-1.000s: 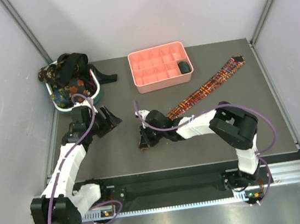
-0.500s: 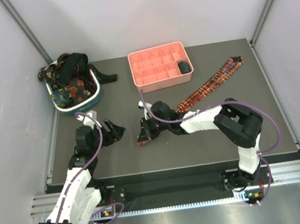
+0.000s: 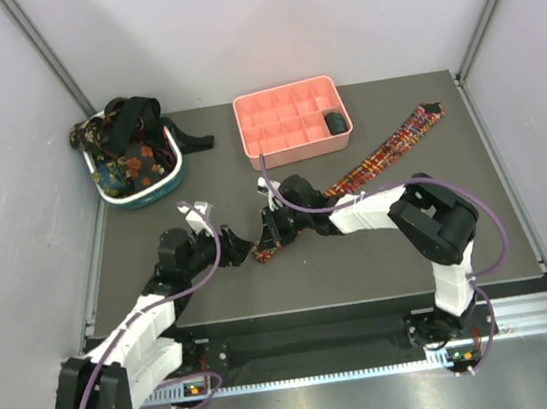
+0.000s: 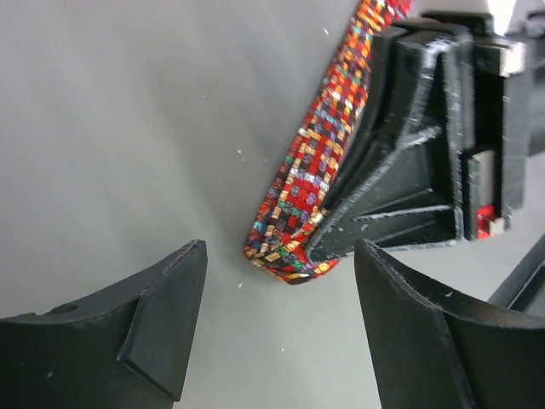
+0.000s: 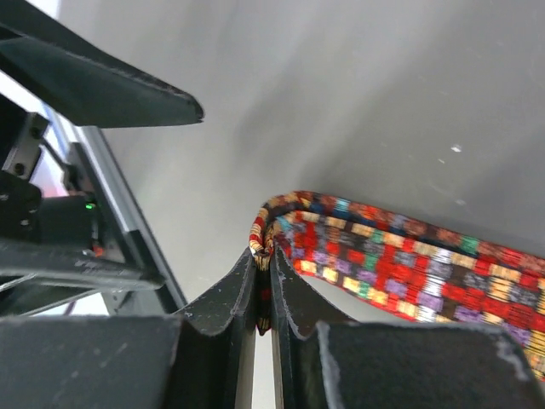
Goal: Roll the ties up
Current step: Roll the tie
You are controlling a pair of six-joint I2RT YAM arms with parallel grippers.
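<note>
one tie in play: the plaid tie (image 3: 378, 155) lies flat on the bench (image 3: 380, 246), running on a diagonal from near the far right corner toward the middle. its near end is doubled over on itself. the right gripper (image 3: 267, 248) has that fold pinched, jaws squeezed almost together on the cloth. the right wrist view shows the fold edge right at the fingertips, so only the very tip is gripped. this looks like the first turn of a roll, held so it doesn't spring flat.

the left gripper (image 3: 239, 241) sits just beside the folded end, on the side toward the left edge. it isn't touching the tie; jaws wide, nothing in them. judgement: it faces the fold so it can take or pin it while the right one re-grips for the next turn.

the rest of the tie is uncurled, so rolling has barely begun on this one. other ties (image 3: 128, 133) are heaped in the basket (image 3: 179, 161) at the far left corner, some draped over its rim, none gripped. the pink tray (image 3: 287, 152) is at the middle of the far edge, with a dark roll (image 3: 336, 123) in a right-side compartment. that is probably a finished tie, can't tell for sure.

risks: thin fabric may slip out of such a shallow pinch at a handover, and the long tail dragging on the bench could skew the roll.
</note>
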